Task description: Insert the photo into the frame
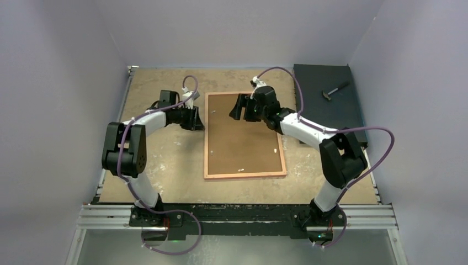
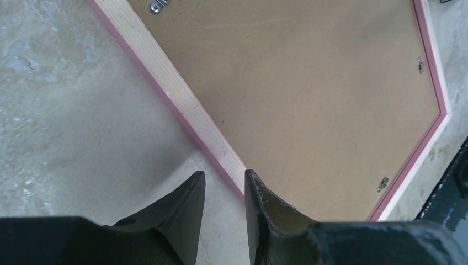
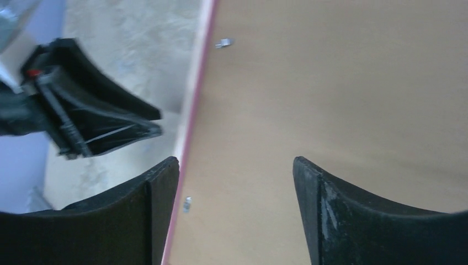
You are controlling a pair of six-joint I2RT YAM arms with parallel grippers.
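Left pincer (image 1: 199, 120) (image 2: 224, 175): my 2 fingers stand a narrow gap apart with nothing between them. The tips sit low at the frame's left rim, roughly midway along it. In my left wrist view, the finger on the picture's right meets the rim's pink edge; I cannot tell whether it touches.

Right pincer (image 1: 236, 107) (image 3: 234, 163): my 2 fingers are spread wide and grip nothing. They hang over the far part of the frame's back, tips pointing towards my left pincer.

Frame (image 1: 245, 175) (image 2: 182, 99) (image 3: 190, 110): it lies flat, back side up, in the middle of the table (image 1: 165, 160), long sides running away from my bases, between my 2 arms.

Frame's look: a large rectangle with a thin rim. The rim's back is pale wood with fine grain lines, and a pink strip runs along the rim's edges.

Backing board (image 1: 243, 143) (image 2: 309, 99) (image 3: 331, 83): plain brown, matte, filling the whole inside of the rim.

Metal tabs (image 1: 213, 110) (image 2: 382, 183) (image 3: 224, 42): small and silvery, sitting on the board just inside the rim. I see 3 of them in my left wrist view and 2 in my right.

Table: a mottled beige surface.

Black mat (image 1: 325, 113): at the far right, well apart from the frame, with a hammer (image 1: 335, 91) lying on it.

Cables (image 1: 381, 146): purple, looping along both my arms.
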